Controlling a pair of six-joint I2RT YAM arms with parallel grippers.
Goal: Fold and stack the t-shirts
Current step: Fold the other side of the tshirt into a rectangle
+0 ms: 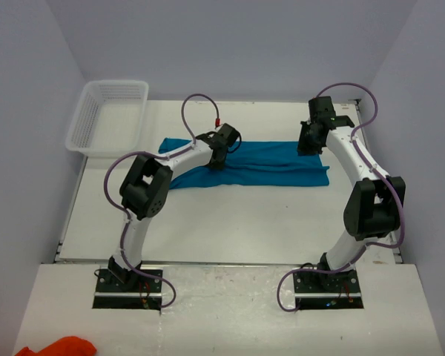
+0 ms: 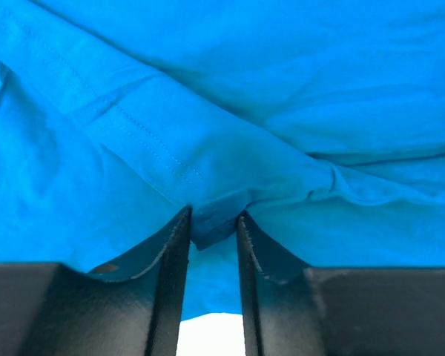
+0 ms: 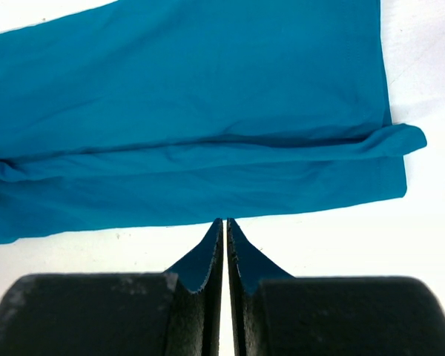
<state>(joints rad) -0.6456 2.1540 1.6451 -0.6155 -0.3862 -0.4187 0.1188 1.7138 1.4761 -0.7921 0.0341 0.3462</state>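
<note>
The teal-blue t-shirt (image 1: 274,165) lies flat on the surface as a long, narrow band folded lengthwise, reaching from beyond the left tool (image 2: 213,222) to just past the right tool (image 3: 224,222). A small ridge of its thin fabric is pinched between the left tool's fingers, a stitched hem running diagonally just ahead of them. The right tool's tips hover well above the table, and a folded upper layer juts slightly past the lower one at that end.

At the upper left of the top view we see a white mesh basket (image 1: 80,126) sitting on the upper left corner of the white table (image 1: 230,222). At the bottom left we see a crumpled orange-red cloth (image 1: 59,346), cut off by the frame's edge.
</note>
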